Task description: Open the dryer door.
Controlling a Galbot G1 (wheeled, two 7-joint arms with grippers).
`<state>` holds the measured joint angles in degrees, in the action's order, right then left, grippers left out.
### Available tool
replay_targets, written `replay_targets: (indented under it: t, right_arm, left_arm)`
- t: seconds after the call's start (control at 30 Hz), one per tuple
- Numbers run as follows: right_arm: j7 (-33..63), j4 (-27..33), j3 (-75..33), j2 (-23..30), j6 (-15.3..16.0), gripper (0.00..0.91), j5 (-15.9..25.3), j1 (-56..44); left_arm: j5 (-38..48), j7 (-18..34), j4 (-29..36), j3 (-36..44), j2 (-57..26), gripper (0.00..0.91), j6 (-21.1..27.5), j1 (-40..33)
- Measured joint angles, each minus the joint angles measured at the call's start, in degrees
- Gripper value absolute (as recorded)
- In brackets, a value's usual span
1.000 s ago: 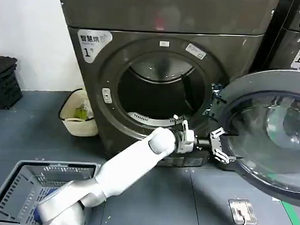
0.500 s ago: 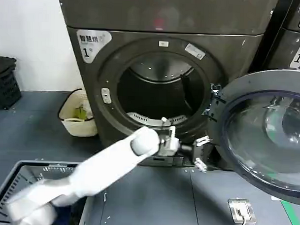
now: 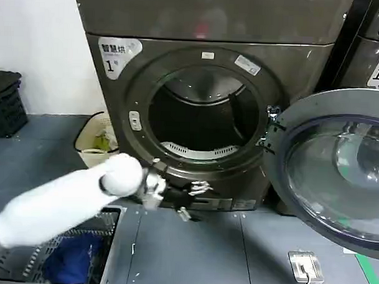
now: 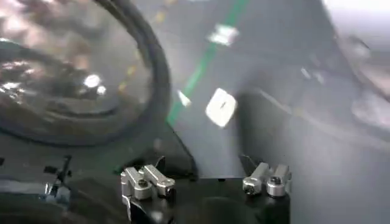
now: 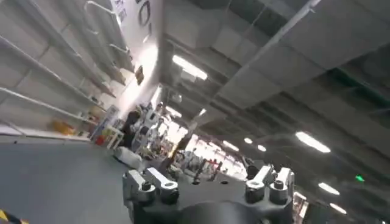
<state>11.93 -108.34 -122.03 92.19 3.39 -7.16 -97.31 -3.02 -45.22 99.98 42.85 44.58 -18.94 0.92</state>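
One dryer door [image 3: 338, 172] swung wide, edge cropped | left hand [image 3: 190, 198] blurred, empty

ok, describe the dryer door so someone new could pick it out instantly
Find the dark machine labelled "1" with the open drum mouth. The dryer door hangs swung open on that mouth's right side: a big round chrome ring around a dark tinted glass bowl. The neighbouring machine sits behind it; this door is the one hinged to machine "1", with the left pincer low near the machine's base.
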Motion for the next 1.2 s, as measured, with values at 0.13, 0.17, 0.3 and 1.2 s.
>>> replay_targets:
  t: [0.13,0.17,0.3,1.2]
  right_arm:
    - [-0.7,0.0,0.3,0.0,1.1,0.907,-2.4,0.1]
    - [-0.8,0.0,0.3,0.0,1.3,0.907,-3.1,0.2]
    - [-0.9,0.1,0.4,0.0,1.6,0.907,-5.2,0.5]
    - [-2.3,1.0,0.6,0.0,-3.4,0.907,-9.4,0.5]
  left_arm:
    - [-8.4,-0.1,0.7,2.1,-5.0,0.907,-7.9,-3.2]
    - [-10.9,0.0,0.8,2.6,-6.0,0.907,-10.0,-3.9]
    - [-21.2,-0.1,1.5,4.9,-10.5,0.907,-19.9,-6.5]
    - [-52.2,4.5,0.6,13.2,-21.1,0.907,-28.4,-13.6]
